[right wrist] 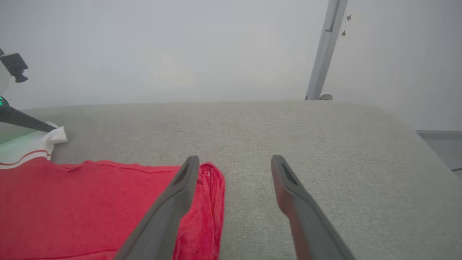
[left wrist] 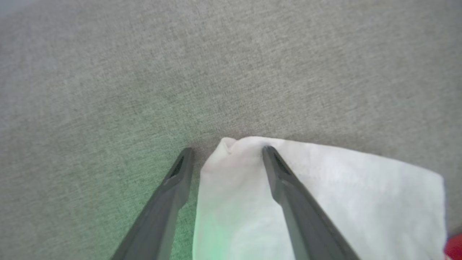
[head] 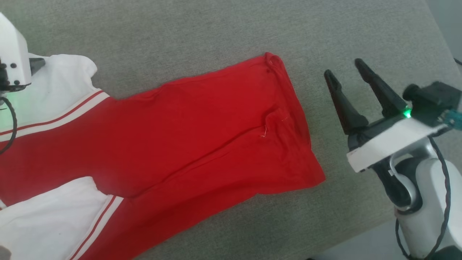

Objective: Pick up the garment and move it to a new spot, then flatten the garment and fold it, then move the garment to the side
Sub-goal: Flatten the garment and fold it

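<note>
The garment (head: 187, 133), red with white sleeves and red-and-white striped trim, lies spread across the grey cushion, hem toward the right. My left gripper (left wrist: 226, 150) stands open over the tip of a white sleeve (left wrist: 325, 195); one finger rests on the cloth, the other on bare cushion beside it. In the head view the left wrist housing (head: 12, 57) sits over that upper-left sleeve (head: 61, 83). My right gripper (head: 346, 72) is open and empty, hovering just right of the hem. In the right wrist view its fingers (right wrist: 234, 159) straddle bare cushion beside the hem corner (right wrist: 213, 180).
The grey fabric cushion (head: 216, 32) extends far beyond the shirt, with its front right edge (head: 361, 234) near my right arm. A white wall and a slanted grey metal post (right wrist: 325, 50) stand behind it.
</note>
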